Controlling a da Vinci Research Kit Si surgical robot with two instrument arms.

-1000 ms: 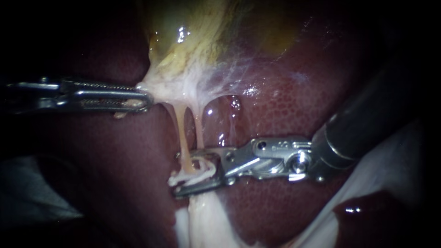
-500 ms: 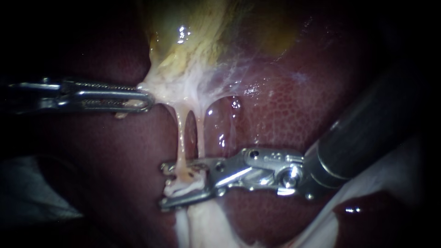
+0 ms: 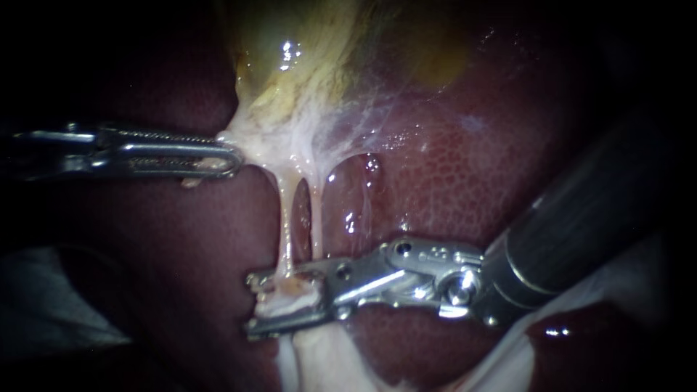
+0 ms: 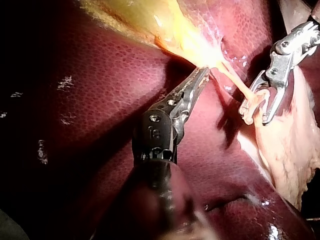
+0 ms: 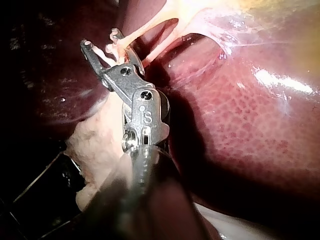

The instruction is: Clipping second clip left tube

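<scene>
Endoscope view: the left instrument [image 3: 234,158] reaches in level from the left edge, its long toothed jaws pressed together on the whitish tissue [image 3: 268,141] at the foot of the yellow gallbladder [image 3: 305,58], drawing it taut to the left over the dark red liver [image 3: 465,181]. Two thin pale tubes hang from that tissue side by side, slightly apart. The left tube [image 3: 284,218] runs down into the mouth of the right instrument [image 3: 250,305]. The right tube [image 3: 316,214] passes just behind that instrument's upper jaw.

The right instrument's dark shaft slants down from the upper right. Its metal wrist bends so that the jaws point left, almost level. The jaws stand spread, one above and one below the lower end of the left tube, with a gap showing at their tips. Pale matter lies between them; whether it is tube alone cannot be told. Fatty white tissue [image 3: 319,356] spreads beneath.

Left wrist view: the left instrument [image 4: 205,72] stretches straight ahead to the gallbladder's neck, with the right instrument [image 4: 254,115] beyond and to one side, jaws parted about the tube's end.

Right wrist view: the right instrument [image 5: 100,40] tilts away from its shaft, forked tips apart at the tube.
</scene>
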